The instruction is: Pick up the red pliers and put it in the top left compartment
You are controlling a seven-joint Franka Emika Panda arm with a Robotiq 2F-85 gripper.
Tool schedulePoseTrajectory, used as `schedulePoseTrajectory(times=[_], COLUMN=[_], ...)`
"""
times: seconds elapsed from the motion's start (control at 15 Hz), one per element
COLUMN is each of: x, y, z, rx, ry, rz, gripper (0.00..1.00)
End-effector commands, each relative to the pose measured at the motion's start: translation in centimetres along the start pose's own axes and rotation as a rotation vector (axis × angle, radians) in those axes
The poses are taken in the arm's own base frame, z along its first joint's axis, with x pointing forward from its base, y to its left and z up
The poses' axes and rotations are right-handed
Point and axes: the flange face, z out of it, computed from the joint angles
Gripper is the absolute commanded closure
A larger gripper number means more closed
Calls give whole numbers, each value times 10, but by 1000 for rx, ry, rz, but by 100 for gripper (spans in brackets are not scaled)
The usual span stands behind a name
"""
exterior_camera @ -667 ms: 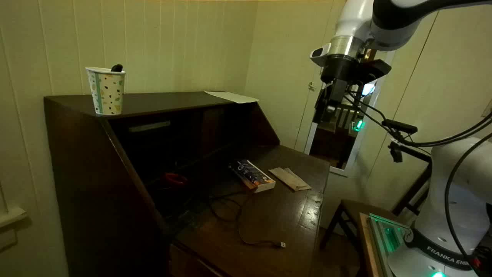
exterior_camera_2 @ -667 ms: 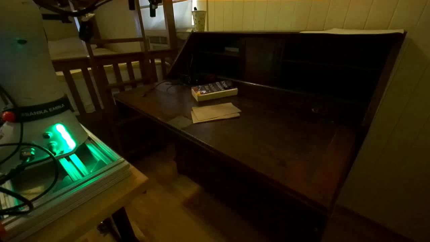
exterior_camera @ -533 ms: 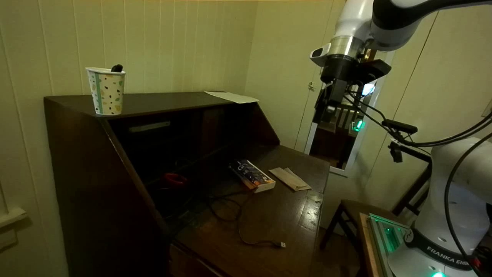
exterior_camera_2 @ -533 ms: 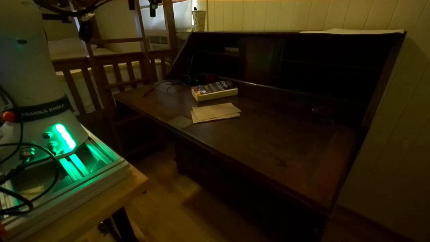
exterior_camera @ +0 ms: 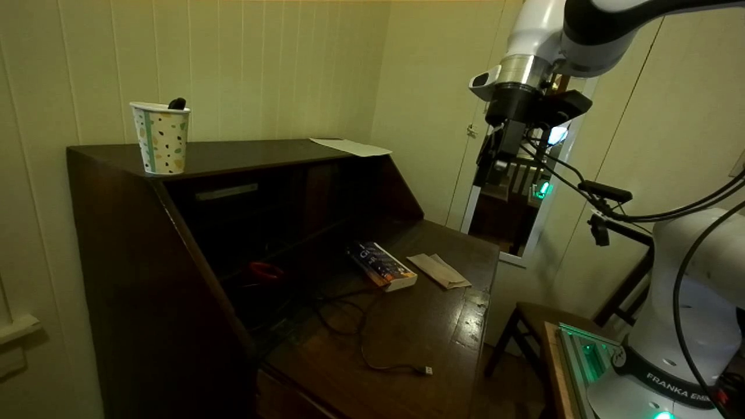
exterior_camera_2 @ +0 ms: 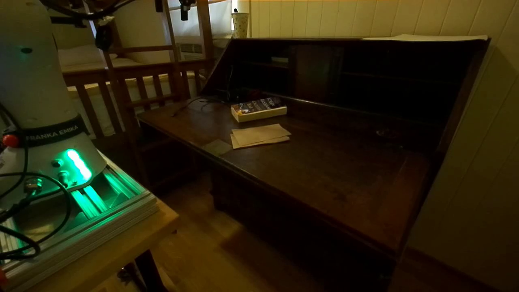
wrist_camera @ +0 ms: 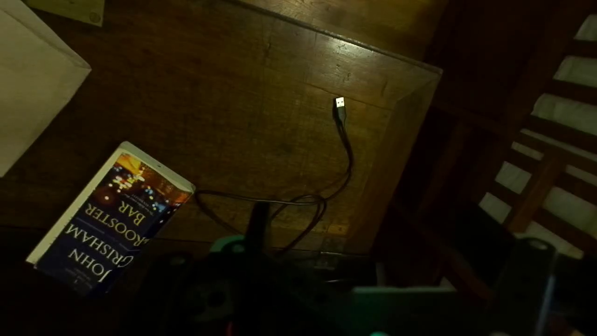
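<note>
The red pliers [exterior_camera: 266, 272] show as a red loop in the dark lower left of the desk's hutch; the rest of them is lost in shadow. A dim red patch behind the book in an exterior view [exterior_camera_2: 254, 93] may be them. The top left compartment [exterior_camera_2: 259, 63] of the hutch is very dark, with a pale flat item in it. My gripper [exterior_camera: 490, 169] hangs high, well apart from the pliers, on the robot's side of the desk. In the wrist view its fingers [wrist_camera: 396, 233] stand wide apart with nothing between them.
A paperback book [exterior_camera: 382, 266] and folded paper [exterior_camera: 439, 270] lie on the desktop [exterior_camera: 407, 343]. A black USB cable [exterior_camera: 362, 343] loops across it. A patterned cup [exterior_camera: 163, 138] and a paper sheet [exterior_camera: 351, 146] rest on top of the hutch.
</note>
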Motion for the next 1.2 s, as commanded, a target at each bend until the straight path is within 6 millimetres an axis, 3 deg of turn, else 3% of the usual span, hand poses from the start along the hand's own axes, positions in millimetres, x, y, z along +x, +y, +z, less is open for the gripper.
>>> schedulePoseTrajectory(times=[0.0,0.4,0.8,0.93,1.13], x=[0,-4,30,41,59], y=[0,-2,-75,-86,-88], z=[-1,0,-7,-8,-8], rx=[0,1,94,80,29], ry=[-1,9,118,153,213], rz=[0,51,357,451,587], gripper=[0,0,0,0,0])
